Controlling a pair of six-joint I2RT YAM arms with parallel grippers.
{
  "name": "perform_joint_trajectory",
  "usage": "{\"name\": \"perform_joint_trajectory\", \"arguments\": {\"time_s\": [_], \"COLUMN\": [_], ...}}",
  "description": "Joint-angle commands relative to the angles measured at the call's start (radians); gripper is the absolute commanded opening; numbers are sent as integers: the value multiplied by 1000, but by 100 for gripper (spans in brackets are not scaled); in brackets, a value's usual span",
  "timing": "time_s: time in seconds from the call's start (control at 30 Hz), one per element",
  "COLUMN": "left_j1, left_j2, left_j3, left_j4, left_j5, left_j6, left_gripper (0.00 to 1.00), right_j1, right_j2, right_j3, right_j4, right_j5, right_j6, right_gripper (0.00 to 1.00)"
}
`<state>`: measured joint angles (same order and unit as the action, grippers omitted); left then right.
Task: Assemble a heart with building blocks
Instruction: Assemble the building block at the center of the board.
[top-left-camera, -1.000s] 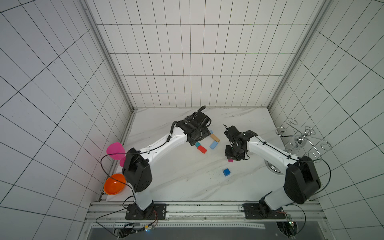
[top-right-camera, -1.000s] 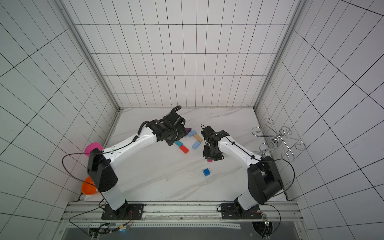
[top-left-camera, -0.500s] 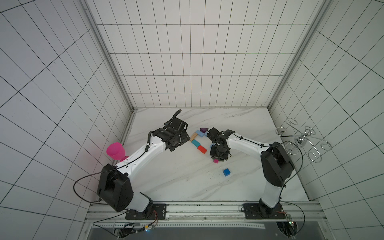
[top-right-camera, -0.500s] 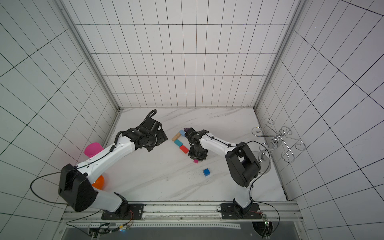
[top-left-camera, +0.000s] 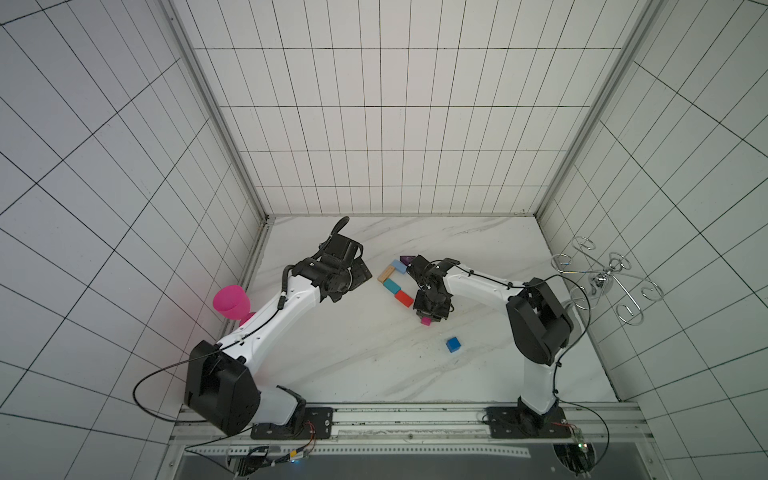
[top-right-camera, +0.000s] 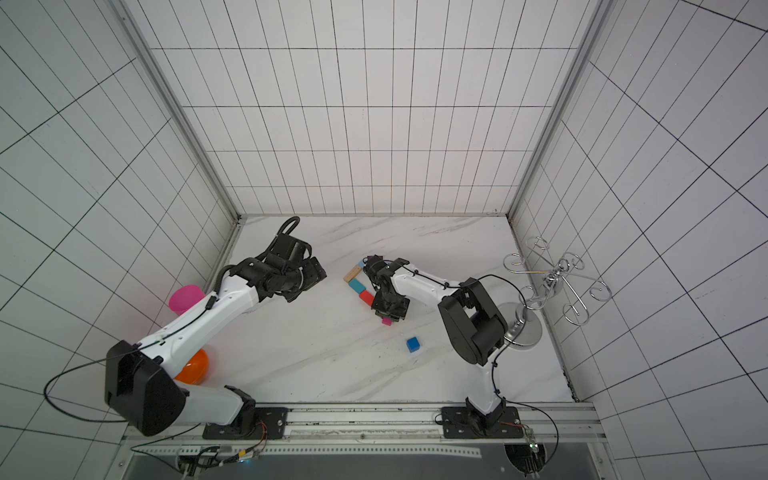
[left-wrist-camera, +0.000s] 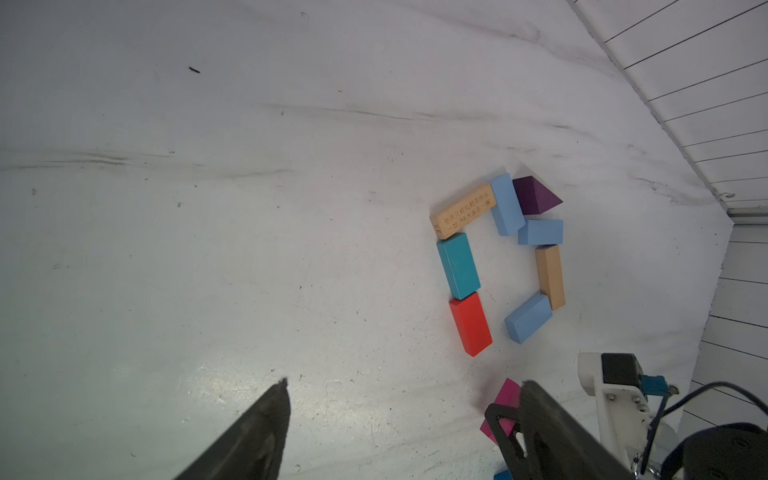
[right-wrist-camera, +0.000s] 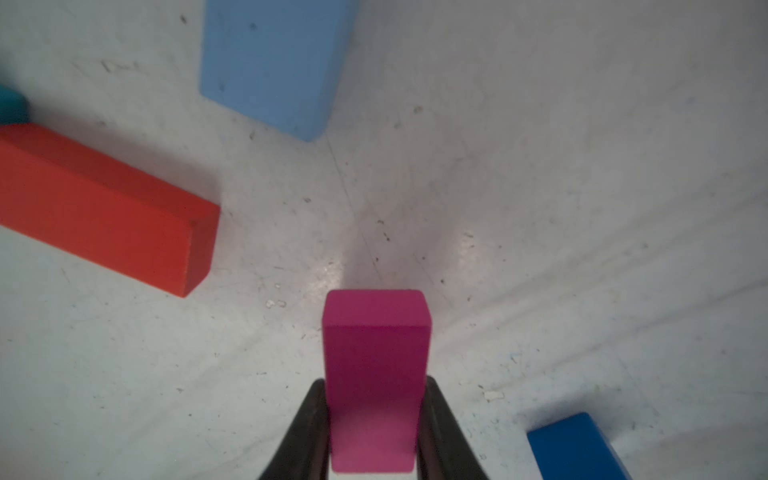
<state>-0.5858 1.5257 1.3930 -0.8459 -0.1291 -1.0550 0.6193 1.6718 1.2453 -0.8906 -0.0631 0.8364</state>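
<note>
Magenta painted wood, the magenta block (right-wrist-camera: 376, 374) looks light, rigid and a little slick, so its long flat sides seem the best place to take hold. The right pincer (right-wrist-camera: 376, 388) is clamped on those sides; whether the block's end touches the surface (right-wrist-camera: 582, 208) I cannot tell. Ahead of this pincer the red block (right-wrist-camera: 95, 208) and a light blue block (right-wrist-camera: 270, 62) leave the heart (left-wrist-camera: 457, 266) unclosed, and the blue cube (right-wrist-camera: 577, 449) lies just beside it. The left pincer (left-wrist-camera: 403, 382) stands wide apart, empty, well away from the right one.

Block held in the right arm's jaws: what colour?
Magenta block, plain solid colour; clearest in the right wrist view, pinched between the jaws.
</note>
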Motion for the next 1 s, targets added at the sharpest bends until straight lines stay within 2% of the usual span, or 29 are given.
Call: {"name": "perform_joint_trajectory", "arguments": {"time_s": [0.0,0.2,0.53,0.97], "left_j1": [37,73,165,205], "left_j2": [-42,-109,-159,-167], "left_j3": [-95,-170,-221,-260], "left_j4": [35,22,11,30], "left_j5": [32,35,99,148], "left_j6": [54,82,150,204], "left_gripper": [85,85,86,85], "right_j1": [45,83,89,88], "right_j2": [67,181,307,425], "right_j3": [62,111,227,361], "right_j4": [3,28,18,-12], "right_j5": [-3,-10,17,35], "right_j6": [106,166,231,276], "right_gripper": [0,0,0,0]}}
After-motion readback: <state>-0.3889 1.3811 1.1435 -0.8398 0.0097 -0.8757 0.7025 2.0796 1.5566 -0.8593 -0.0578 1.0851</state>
